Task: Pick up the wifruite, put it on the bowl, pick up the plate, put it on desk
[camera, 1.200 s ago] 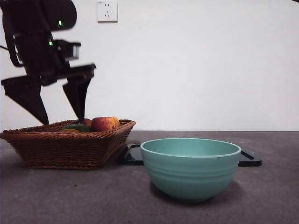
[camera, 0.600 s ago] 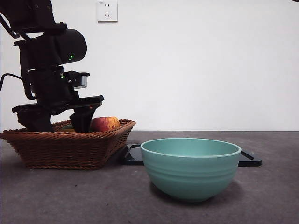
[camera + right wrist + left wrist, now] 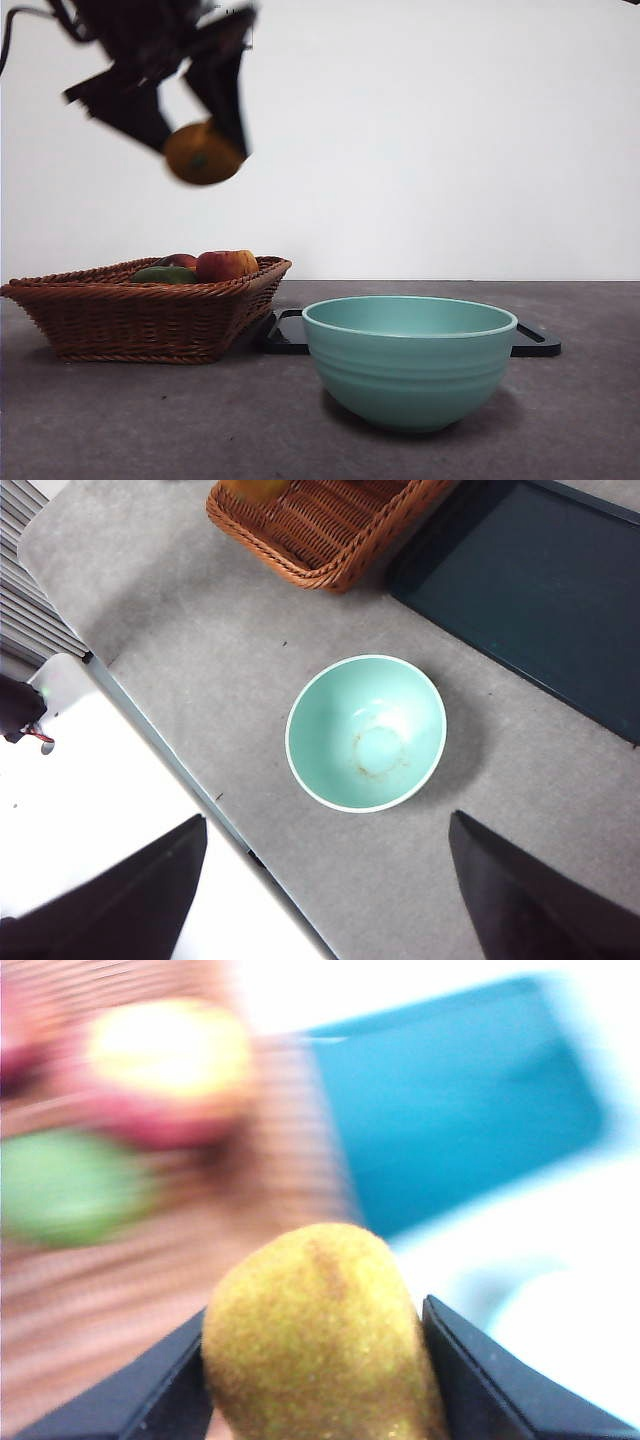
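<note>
Your front view is evenly lit against a bright white wall; the left claw [image 3: 205, 135] and its wifruite [image 3: 203, 153] are smeared by motion blur, while the bowl [image 3: 409, 360] stays sharp and casts a soft shadow on the desk [image 3: 150, 420]. Your left wrist view is overexposed and washed out: the wifruite [image 3: 318, 1335] is fairly crisp, everything behind it blurred, the pale patch perhaps glare. Your right wrist view is clear and bright, with a mild shadow beside the bowl [image 3: 366, 732]
</note>
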